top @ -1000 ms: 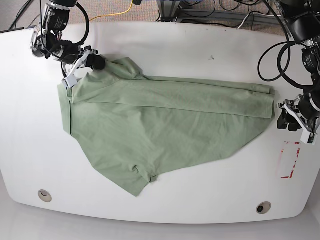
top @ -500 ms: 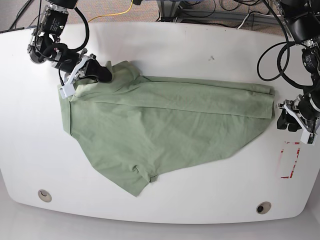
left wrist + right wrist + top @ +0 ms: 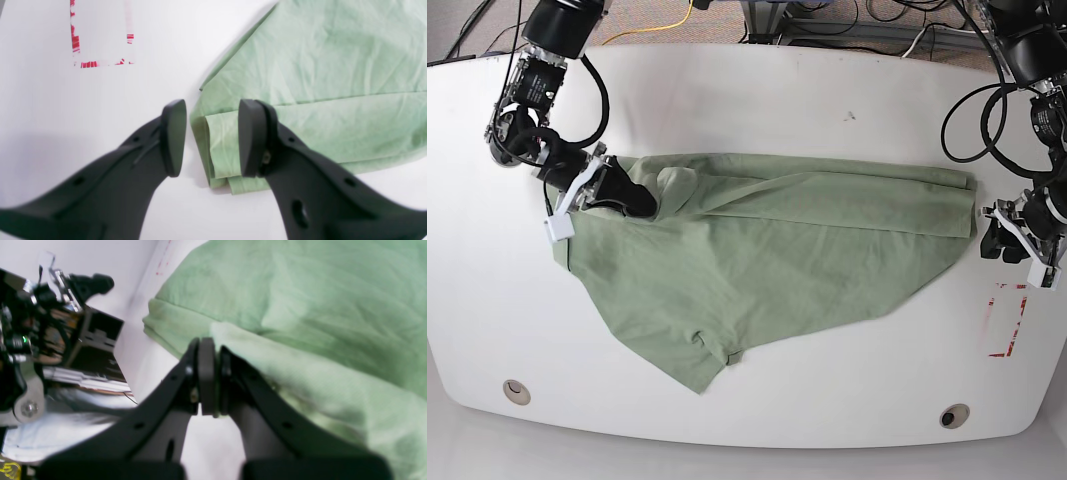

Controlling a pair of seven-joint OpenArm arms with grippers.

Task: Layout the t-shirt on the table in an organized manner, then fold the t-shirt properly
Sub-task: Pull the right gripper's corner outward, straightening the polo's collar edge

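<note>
Folding step is in hand: right gripper (image 3: 210, 380), clamped on the polo shirt (image 3: 767, 260), is about to let go; left gripper (image 3: 206, 136) waits with jaws apart.

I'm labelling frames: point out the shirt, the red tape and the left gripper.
shirt (image 3: 767, 250), base view, middle of the fabric.
red tape (image 3: 89, 64), left wrist view, bottom strip.
left gripper (image 3: 212, 138), left wrist view, between the open fingertips.

Under my arms the wide white smooth tabletop (image 3: 757, 100) with curved edges carried a sage-green knit polo shirt (image 3: 767, 250), spread rumpled across its middle. A red tape rectangle (image 3: 1005, 320) marked the surface beside the shirt's folded end, and two round cable holes (image 3: 516, 390) sat near the front edge.
</note>
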